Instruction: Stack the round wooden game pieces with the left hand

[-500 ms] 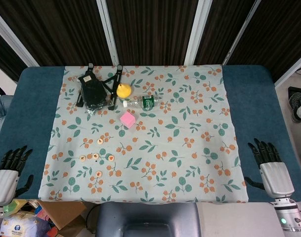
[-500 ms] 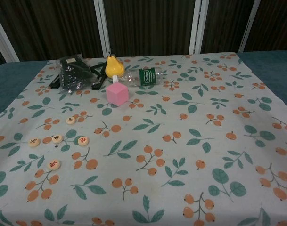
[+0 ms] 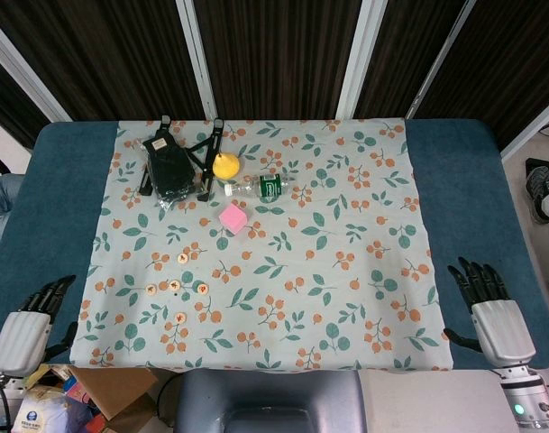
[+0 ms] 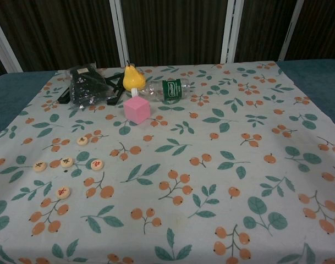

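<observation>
Several round wooden game pieces lie flat and apart on the left part of the floral cloth [image 3: 346, 298]. One piece [image 3: 183, 258] [image 4: 82, 140] sits furthest back. Three more pieces form a row, the left piece [image 3: 150, 290] [image 4: 39, 166], the middle piece [image 3: 174, 285] [image 4: 66, 161] and the right piece [image 3: 203, 289] [image 4: 97, 164]. The nearest piece [image 3: 179, 317] [image 4: 62, 192] lies in front of them. My left hand [image 3: 35, 317] hovers off the cloth at the table's front left corner, fingers extended, holding nothing. My right hand [image 3: 489, 302] hovers at the front right, fingers spread and empty. The chest view shows neither hand.
At the back left of the cloth lie a black bagged item [image 3: 169, 171] [image 4: 83, 88], a yellow pear-shaped toy [image 3: 225, 166] [image 4: 132, 77], a clear bottle with a green label [image 3: 260, 187] [image 4: 167, 89] and a pink cube [image 3: 233, 217] [image 4: 137, 109]. Blue table cover [image 3: 49, 207] borders both sides.
My left hand has shifted a little toward the front edge and turned inward. My right hand has slipped slightly nearer the front. The pieces have not moved.
</observation>
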Motion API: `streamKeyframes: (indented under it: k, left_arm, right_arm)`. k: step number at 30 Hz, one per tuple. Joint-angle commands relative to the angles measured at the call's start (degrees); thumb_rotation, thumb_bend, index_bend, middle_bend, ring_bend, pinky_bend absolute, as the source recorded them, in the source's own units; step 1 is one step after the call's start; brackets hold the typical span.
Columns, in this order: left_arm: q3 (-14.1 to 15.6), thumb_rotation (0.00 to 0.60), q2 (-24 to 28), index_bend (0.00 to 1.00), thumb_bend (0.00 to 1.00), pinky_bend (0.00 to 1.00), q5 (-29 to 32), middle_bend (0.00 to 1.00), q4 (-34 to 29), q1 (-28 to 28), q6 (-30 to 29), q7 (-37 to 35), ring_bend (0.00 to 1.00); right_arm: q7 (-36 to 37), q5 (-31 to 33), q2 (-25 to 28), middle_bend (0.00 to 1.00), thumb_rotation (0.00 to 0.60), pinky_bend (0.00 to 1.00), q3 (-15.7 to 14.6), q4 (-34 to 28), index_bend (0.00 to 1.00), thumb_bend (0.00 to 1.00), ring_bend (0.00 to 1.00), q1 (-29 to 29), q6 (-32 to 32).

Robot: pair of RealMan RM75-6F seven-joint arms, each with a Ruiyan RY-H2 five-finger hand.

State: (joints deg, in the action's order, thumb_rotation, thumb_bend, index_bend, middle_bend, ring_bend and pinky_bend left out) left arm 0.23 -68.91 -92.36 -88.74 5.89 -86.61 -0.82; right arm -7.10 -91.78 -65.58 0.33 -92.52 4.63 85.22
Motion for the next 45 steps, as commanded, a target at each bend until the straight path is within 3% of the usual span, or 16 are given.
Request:
streamKeyframes:
  k: [1, 4, 7, 16, 26, 45]
  left_arm:
    - [1.55, 0.600, -4.37, 0.31, 0.44, 1.00, -1.94, 0.94, 2.45, 0.13, 0.30, -5.63, 0.96]
    - [2.98, 0.600, -7.20, 0.38, 0.44, 1.00, -2.91, 1.00, 2.44, 0.90, 2.41, -9.55, 1.00]
    - [3.45, 0.600, -9.47, 0.38, 0.44, 1.00, -2.68, 1.00, 2.23, 2.13, 5.65, -6.69, 1.00]
    - [0.96, 0.600, -18.56, 0.33, 0.43, 1.00, 1.76, 1.00, 4.75, 4.62, 11.08, 2.23, 1.00]
    - [-0.77, 0.600, -25.41, 0.32, 0.42, 1.00, 4.78, 1.00, 10.51, 5.94, 12.56, 2.84, 1.00]
    - [-1.48, 0.600, -30.40, 0.36, 0.42, 1.00, 7.96, 1.00, 15.79, 7.55, 14.74, 3.14, 1.00]
  right_arm:
    - [0.11, 0.11, 0.05, 0.00, 0.600, 0.00, 0.03, 0.03, 0.00, 0.20, 0.00, -0.04, 0.00]
    - [-0.03, 0.20, 0.04, 0.00, 0.600, 0.00, 0.00, -0.11, 0.00, 0.20, 0.00, -0.03, -0.16]
    - [-0.36, -0.13, 0.03, 0.00, 0.600, 0.00, -0.22, -0.17, 0.00, 0.20, 0.00, -0.05, -0.23]
    - [0.88, -0.53, 0.69, 0.00, 0.600, 0.00, -0.47, -0.21, 0.00, 0.20, 0.00, -0.24, 0.00]
    - [2.46, -0.70, 1.47, 0.00, 0.600, 0.00, -0.59, -0.13, 0.00, 0.20, 0.00, -0.56, 0.40]
    - [2.03, -0.81, 1.45, 0.00, 0.600, 0.00, -0.75, -0.35, 0.00, 0.20, 0.00, -0.63, 0.07]
